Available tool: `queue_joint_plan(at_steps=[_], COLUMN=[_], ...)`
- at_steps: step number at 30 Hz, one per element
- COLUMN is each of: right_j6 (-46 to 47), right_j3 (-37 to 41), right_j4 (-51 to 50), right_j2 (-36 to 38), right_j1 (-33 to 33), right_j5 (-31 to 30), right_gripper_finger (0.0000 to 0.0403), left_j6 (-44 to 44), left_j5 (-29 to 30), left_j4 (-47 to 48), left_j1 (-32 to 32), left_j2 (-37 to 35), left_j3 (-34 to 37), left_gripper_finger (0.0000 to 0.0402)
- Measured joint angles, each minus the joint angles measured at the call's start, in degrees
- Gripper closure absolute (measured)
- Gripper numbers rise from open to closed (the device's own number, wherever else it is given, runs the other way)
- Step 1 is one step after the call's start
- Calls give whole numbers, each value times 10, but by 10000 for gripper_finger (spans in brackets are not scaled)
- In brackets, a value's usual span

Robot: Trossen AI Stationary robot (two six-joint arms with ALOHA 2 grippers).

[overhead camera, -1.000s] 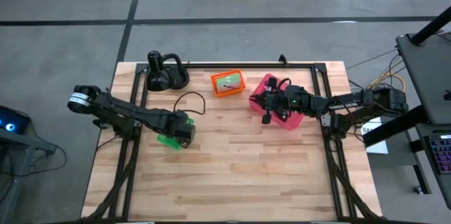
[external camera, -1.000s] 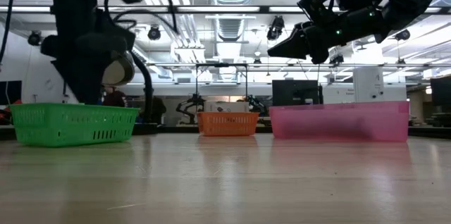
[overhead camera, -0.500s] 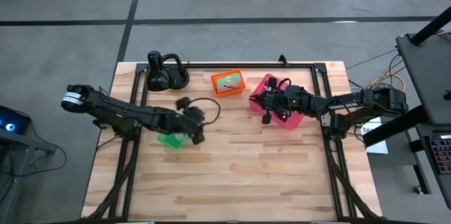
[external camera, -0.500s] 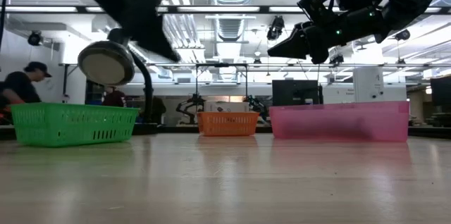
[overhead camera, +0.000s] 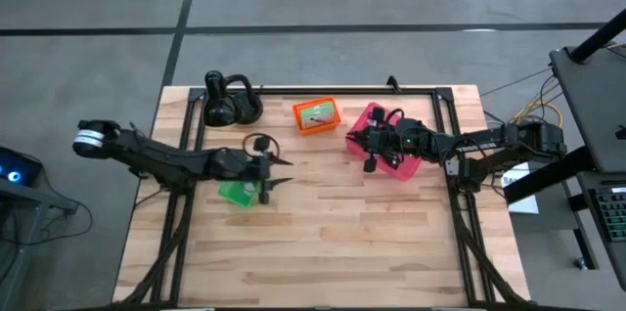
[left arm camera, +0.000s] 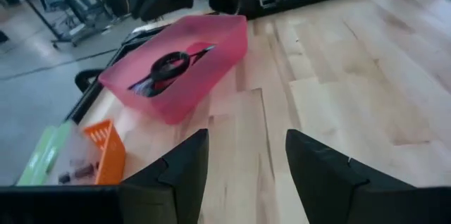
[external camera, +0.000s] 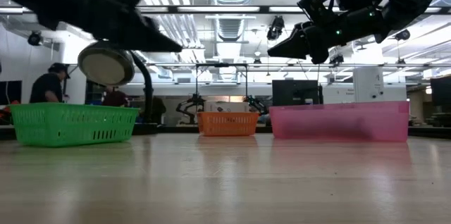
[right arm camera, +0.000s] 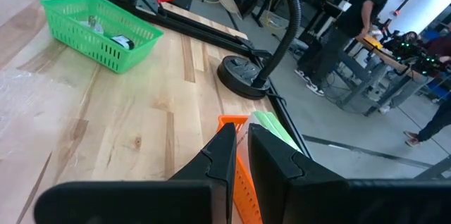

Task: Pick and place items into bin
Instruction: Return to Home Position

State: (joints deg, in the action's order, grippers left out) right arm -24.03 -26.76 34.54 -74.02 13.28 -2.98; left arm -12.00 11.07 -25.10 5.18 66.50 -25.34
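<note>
Coiled black cable (left arm camera: 168,67) lies in pink bin (left arm camera: 197,86), outline blurred.

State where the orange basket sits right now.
In the high view the orange basket sits near the table's back edge, about mid-width, between the lamp on its left and the pink bin on its right.

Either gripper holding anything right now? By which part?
Nothing is held. The left gripper is open and empty over the table; the right gripper, above the pink bin, is shut with nothing between its fingers.
</note>
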Motion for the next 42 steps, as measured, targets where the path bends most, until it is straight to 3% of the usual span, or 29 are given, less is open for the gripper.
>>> queue_joint_plan(at_steps=[13, 34, 36, 42], right_j6=[15, 61, 90, 109], right_j3=[0, 0, 0, 8], right_j4=[-1, -12, -12, 23], right_j2=[0, 0, 0, 0], right_j1=[0, 0, 0, 0], right_j5=[0, 5, 28, 181], right_gripper_finger=[374, 374, 374, 374], left_j6=[10, 30, 21, 0], left_j5=[-3, 8, 5, 4], left_j4=[36, 325, 318, 322], left_j1=[19, 20, 20, 20], left_j2=[-282, -636, -653, -630], left_j3=[142, 210, 217, 216], left_gripper_finger=[227, 237, 257, 343])
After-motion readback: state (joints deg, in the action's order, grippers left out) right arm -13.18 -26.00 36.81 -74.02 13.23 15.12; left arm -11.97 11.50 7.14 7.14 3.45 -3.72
